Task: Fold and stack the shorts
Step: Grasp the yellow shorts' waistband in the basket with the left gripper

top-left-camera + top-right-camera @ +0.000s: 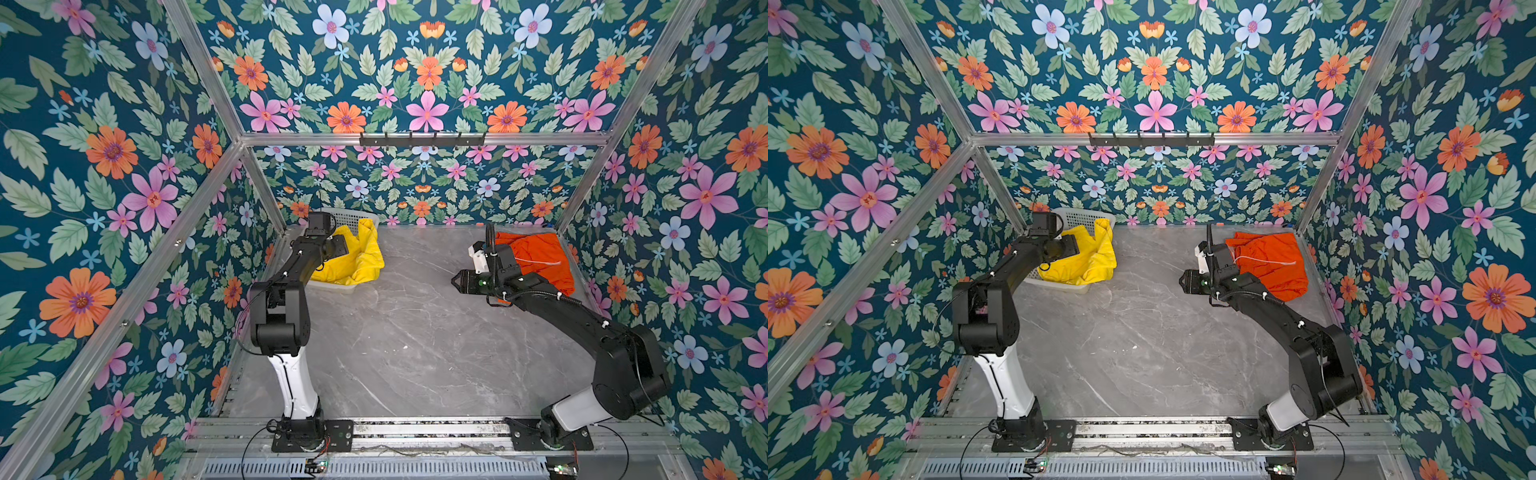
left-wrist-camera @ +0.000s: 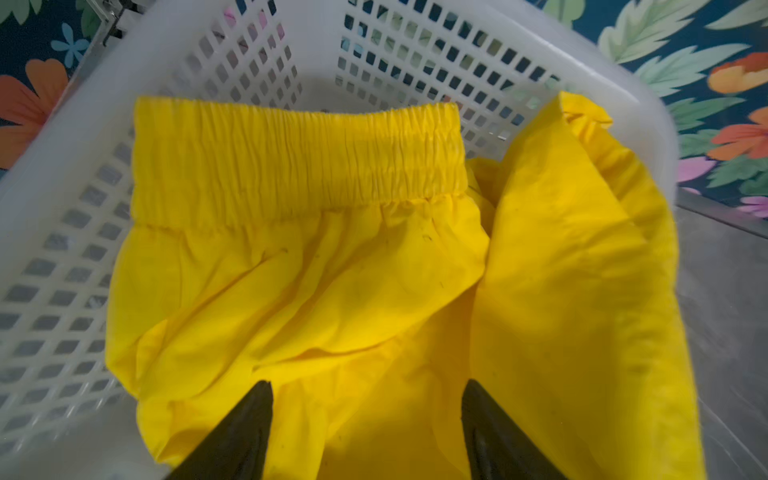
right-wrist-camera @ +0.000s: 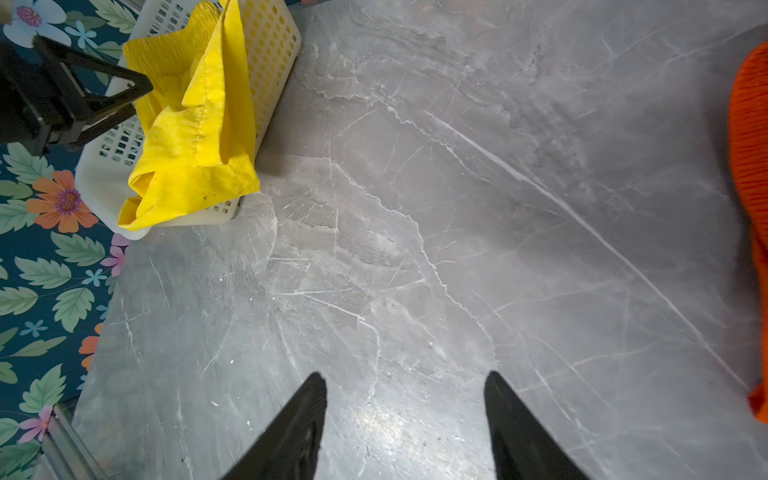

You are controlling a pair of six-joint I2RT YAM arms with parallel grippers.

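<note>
Two pairs of shorts, one yellow pair [image 2: 332,291] crumpled in single white basket [image 2: 415,50] at 10 o'clock on table [image 1: 415,332], one orange pair [image 1: 544,278] heaped at 2 o'clock, one white drawstring [image 1: 540,262] across it, left gripper [image 2: 368,384] jaws apart over yellow fabric, right gripper [image 3: 405,376] jaws apart over bare table.

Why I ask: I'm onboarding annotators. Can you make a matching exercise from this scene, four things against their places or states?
Things:
1. bright yellow thin fabric shorts
2. bright orange thin fabric shorts
3. left end effector
4. right end effector

Places or states:
A. open, over bare grey marble tabletop
B. in the white perforated plastic basket, one part draped over its rim
C. open, over yellow fabric
D. on the tabletop, by the far right corner in both top views

Pairs: 1-B, 2-D, 3-C, 4-A
</note>
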